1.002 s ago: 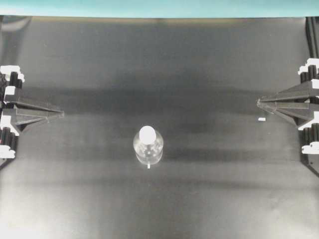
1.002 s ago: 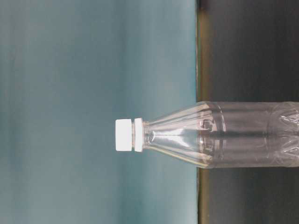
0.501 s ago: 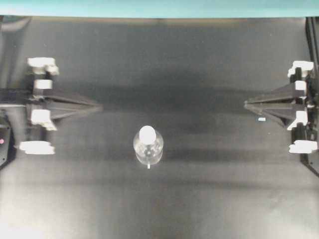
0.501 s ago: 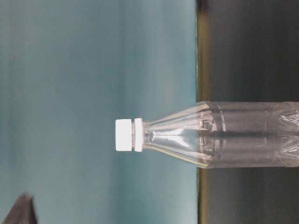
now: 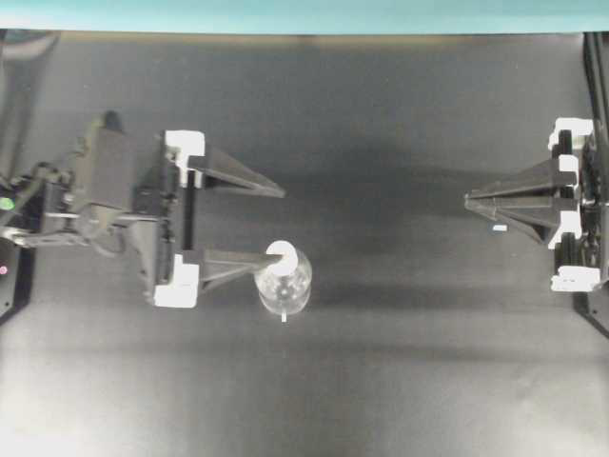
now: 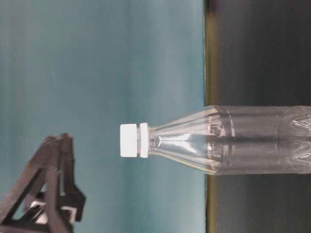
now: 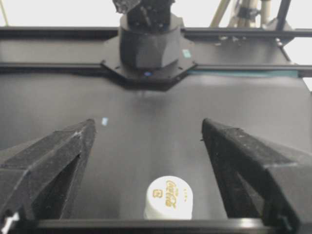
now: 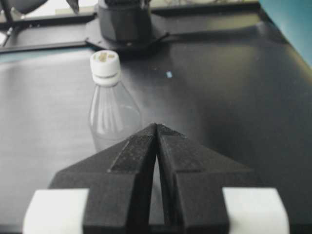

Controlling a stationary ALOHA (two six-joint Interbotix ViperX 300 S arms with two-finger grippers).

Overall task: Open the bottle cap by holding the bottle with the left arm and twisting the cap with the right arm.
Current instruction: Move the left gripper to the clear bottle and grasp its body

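I see the bottle (image 5: 284,283) upright mid-desk (image 5: 400,381), cap (image 5: 281,253) on. My left gripper (image 5: 273,222), fingers wide open, is nearer, above it; the right gripper (image 5: 468,199) waits closed, well apart.

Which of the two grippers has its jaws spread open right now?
The left gripper, out near the bottle, stands wide open; the right gripper, back at the table's edge, is shut, fingers pressed together.
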